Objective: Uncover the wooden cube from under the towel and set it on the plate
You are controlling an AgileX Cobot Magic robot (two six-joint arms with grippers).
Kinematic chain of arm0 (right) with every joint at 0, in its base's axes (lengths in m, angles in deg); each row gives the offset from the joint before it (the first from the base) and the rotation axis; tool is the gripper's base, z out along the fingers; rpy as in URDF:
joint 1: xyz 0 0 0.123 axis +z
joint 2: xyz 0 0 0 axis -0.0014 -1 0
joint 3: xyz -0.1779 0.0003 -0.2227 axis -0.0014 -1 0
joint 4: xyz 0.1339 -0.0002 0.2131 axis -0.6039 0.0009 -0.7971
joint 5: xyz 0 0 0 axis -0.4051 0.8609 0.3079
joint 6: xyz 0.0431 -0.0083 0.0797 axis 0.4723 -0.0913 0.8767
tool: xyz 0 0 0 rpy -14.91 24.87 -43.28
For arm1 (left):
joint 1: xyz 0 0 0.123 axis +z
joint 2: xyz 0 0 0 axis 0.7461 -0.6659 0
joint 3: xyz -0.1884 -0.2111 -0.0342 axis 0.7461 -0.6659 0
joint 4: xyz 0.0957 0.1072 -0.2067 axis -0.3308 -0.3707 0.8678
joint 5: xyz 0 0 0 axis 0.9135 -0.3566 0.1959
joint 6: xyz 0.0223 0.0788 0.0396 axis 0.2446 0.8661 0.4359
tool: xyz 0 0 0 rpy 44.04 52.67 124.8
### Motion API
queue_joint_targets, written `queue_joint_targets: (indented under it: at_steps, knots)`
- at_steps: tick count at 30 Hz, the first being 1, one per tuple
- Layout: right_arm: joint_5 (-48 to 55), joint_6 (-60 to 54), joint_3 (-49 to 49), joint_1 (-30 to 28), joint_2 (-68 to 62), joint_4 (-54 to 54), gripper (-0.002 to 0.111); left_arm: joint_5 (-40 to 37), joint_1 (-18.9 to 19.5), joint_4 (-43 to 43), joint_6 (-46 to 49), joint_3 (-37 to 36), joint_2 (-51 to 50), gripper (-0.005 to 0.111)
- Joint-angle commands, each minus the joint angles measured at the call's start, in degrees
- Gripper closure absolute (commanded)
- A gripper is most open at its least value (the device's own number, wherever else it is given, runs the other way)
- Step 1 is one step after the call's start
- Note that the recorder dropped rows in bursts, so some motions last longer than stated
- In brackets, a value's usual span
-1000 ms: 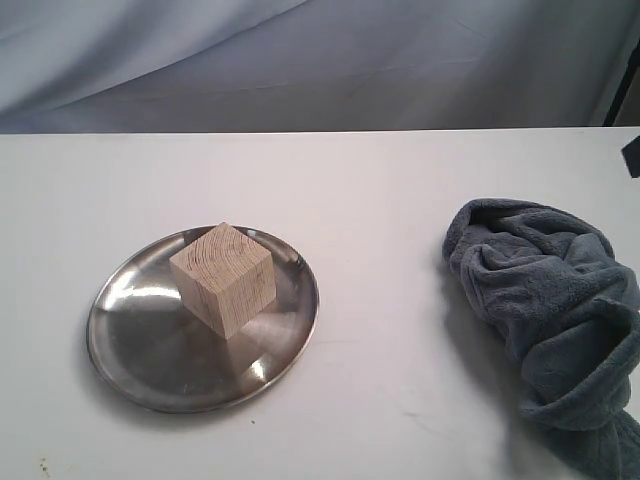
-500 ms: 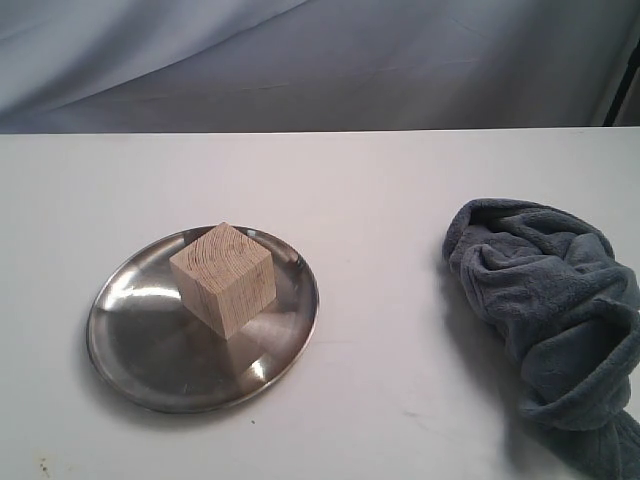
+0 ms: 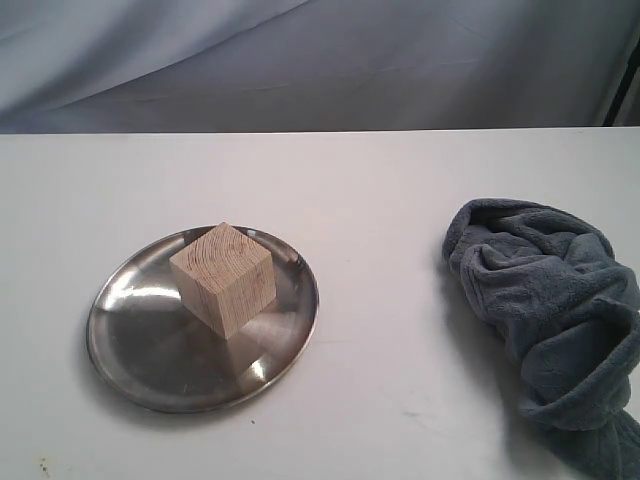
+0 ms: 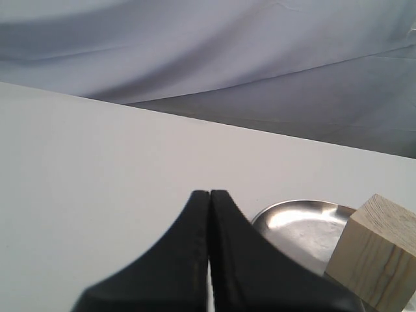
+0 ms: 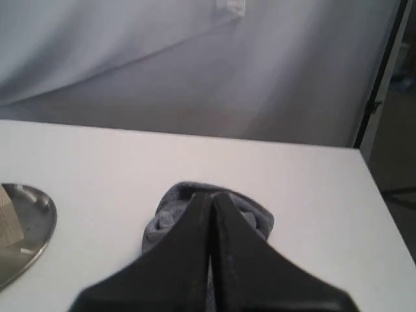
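Observation:
The wooden cube [image 3: 223, 277] stands on the steel plate [image 3: 140, 350], a little toward its far side; it also shows at the edge of the left wrist view as the cube [image 4: 376, 259] on the plate [image 4: 299, 224]. The blue-grey towel [image 3: 550, 320] lies bunched up on the table's right side. Neither gripper appears in the exterior view. My left gripper [image 4: 210, 194] is shut with nothing in it, held off to one side of the plate. My right gripper [image 5: 213, 195] is shut and empty, held up high short of the towel [image 5: 162, 224].
The white table [image 3: 380, 220] ends at a grey cloth backdrop [image 3: 320, 60]. A dark post [image 5: 380, 84] stands beyond the table's right edge. The plate's rim [image 5: 39, 221] also shows in the right wrist view.
A dark piece of the right arm at the far right edge of the exterior view has withdrawn out of sight. Cube, plate and towel stay put.

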Motion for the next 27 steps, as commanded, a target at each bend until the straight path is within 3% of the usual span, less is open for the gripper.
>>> queue_joint_targets:
  at_steps: [1,5,12,27]
  knots:
    - [-0.32,0.56,-0.32,-0.44,5.79,1.79,0.108,0.50,0.11,0.26,-0.19,-0.26,0.15,0.107]
    - [-1.54,0.56,-0.81,-0.49,5.79,3.87,0.108,0.90,0.11,0.26,-0.31,-0.26,0.15,0.107]
    - [-22.96,0.56,-11.09,-0.49,5.79,5.05,0.108,0.92,0.11,0.26,-0.31,-0.26,0.15,0.107]
    - [-47.13,0.56,-28.25,-0.49,5.79,3.87,0.108,0.92,0.11,0.26,-0.31,-0.26,0.15,0.107]
